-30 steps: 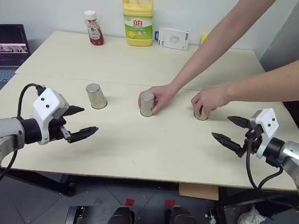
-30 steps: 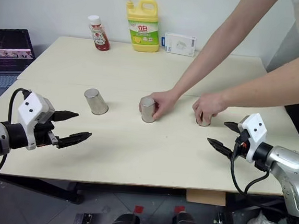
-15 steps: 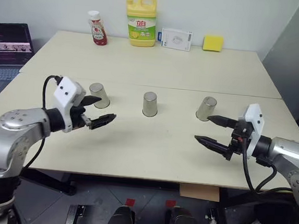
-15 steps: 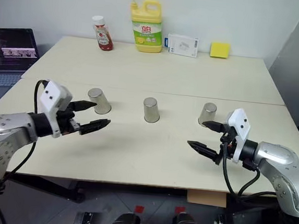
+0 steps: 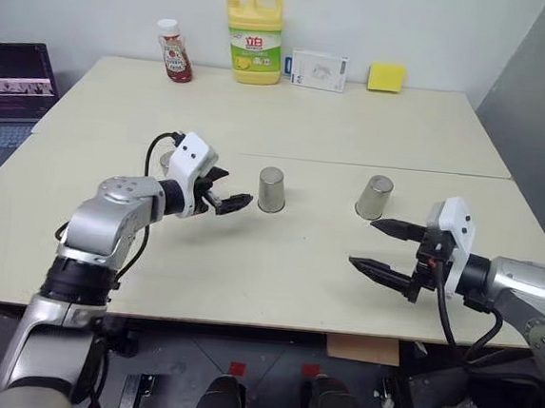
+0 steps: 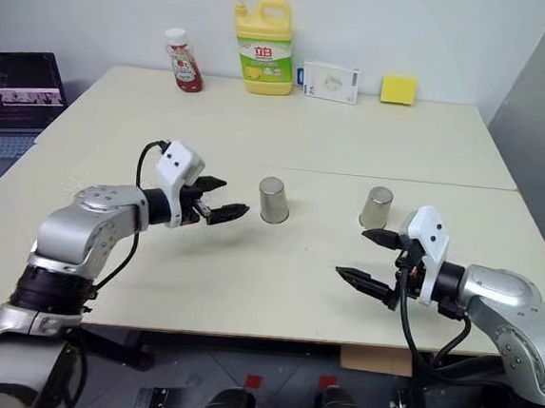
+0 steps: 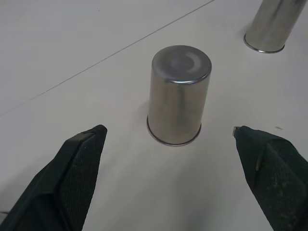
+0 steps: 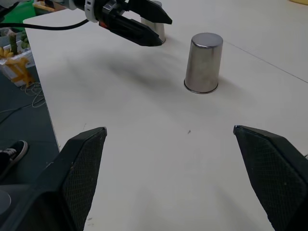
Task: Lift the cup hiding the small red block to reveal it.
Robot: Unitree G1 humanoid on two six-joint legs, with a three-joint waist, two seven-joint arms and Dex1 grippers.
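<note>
Three alike steel cups stand upside down in a row on the cream table (image 5: 275, 281). I cannot tell which cup covers the small red block, which is hidden. My left gripper (image 5: 232, 191) is open, level with the middle cup (image 5: 272, 189) and just to its left. In the left wrist view that cup (image 7: 179, 94) stands ahead between the spread fingers (image 7: 77, 168). The left cup (image 8: 158, 32) is mostly behind the left gripper. My right gripper (image 5: 362, 242) is open in front of the right cup (image 5: 375, 196), apart from it.
Along the table's far edge stand a ketchup bottle (image 5: 174, 50), a yellow detergent bottle (image 5: 255, 35), a white box (image 5: 319, 70) and a yellow sponge (image 5: 386, 76). A laptop (image 5: 14, 86) sits off the table's left side.
The person's hands have left the middle and right cups and gone out of view. My left gripper has swung forward and right towards the middle cup. The right gripper drew slightly left.
</note>
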